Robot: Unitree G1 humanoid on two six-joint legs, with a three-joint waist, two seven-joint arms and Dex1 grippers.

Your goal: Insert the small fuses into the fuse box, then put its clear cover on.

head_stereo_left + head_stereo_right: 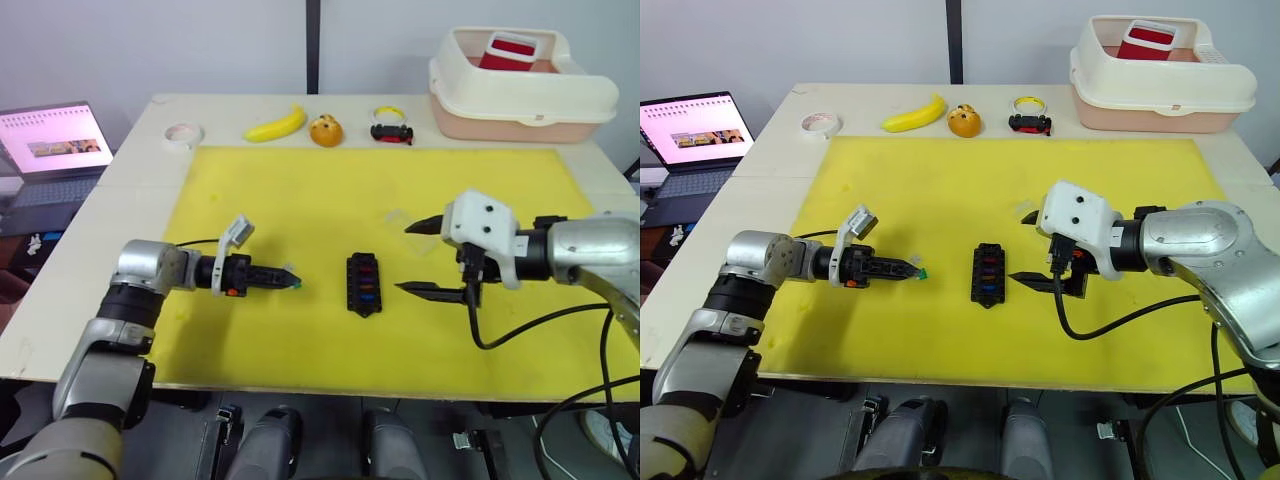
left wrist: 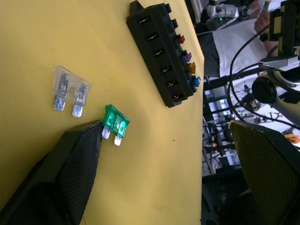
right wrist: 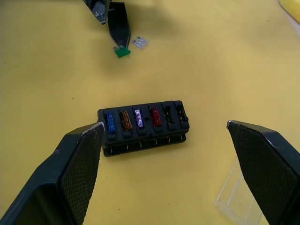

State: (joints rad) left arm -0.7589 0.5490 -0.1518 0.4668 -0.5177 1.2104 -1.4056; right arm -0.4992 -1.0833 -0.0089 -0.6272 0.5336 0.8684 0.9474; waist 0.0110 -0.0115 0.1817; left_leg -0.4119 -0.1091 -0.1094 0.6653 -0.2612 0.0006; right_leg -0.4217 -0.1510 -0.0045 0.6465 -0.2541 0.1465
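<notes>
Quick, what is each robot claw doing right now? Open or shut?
Left claw: open, holding nothing; one finger's tip is at the green fuse on the mat.
Right claw: open wide, empty, by the fuse box.

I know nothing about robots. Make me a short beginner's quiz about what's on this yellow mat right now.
1. How many coloured fuses sit in the fuse box?
2. True or false: the green fuse is already in a slot.
3. Which lies nearest the right pincer: A) the clear cover, B) the banana, C) the tape roll?

Key
1. Four: blue, orange, purple, red; two slots are empty.
2. False. It lies on the mat at a fingertip of the open left pincer, beside a clear fuse.
3. A.
</notes>
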